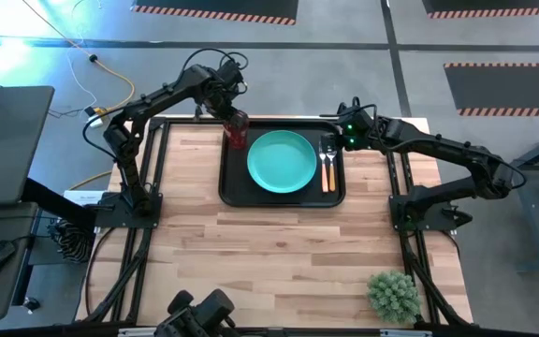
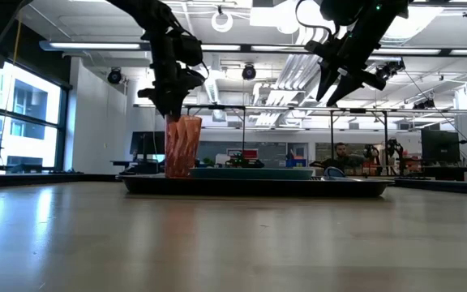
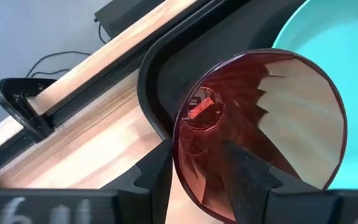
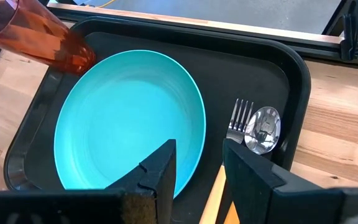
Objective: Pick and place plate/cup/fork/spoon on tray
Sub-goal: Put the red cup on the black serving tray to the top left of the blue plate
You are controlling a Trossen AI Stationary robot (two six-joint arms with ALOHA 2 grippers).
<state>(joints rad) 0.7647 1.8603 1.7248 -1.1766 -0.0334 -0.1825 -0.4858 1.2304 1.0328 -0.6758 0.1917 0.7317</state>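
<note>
Pale wooden planks form the bench (image 1: 279, 253), and at its upper middle in the high view lies the large black rectangular tray (image 1: 235, 183) with a low rim. On the tray's left far corner stands the translucent red ribbed cup (image 1: 237, 130), upright, just beside the round teal plate (image 1: 282, 161) at the tray's centre. To the plate's right lie the wooden-handled fork (image 1: 325, 167) and wooden-handled spoon (image 1: 332, 168), side by side. Over the cup hangs the left pincer (image 1: 236, 117), one finger inside the rim and one outside, parted and not clamping. Above the tray's upper right corner, the right pincer (image 1: 348, 129) hovers, empty, fingers apart. A small green plant (image 1: 393, 294) sits at lower right.
</note>
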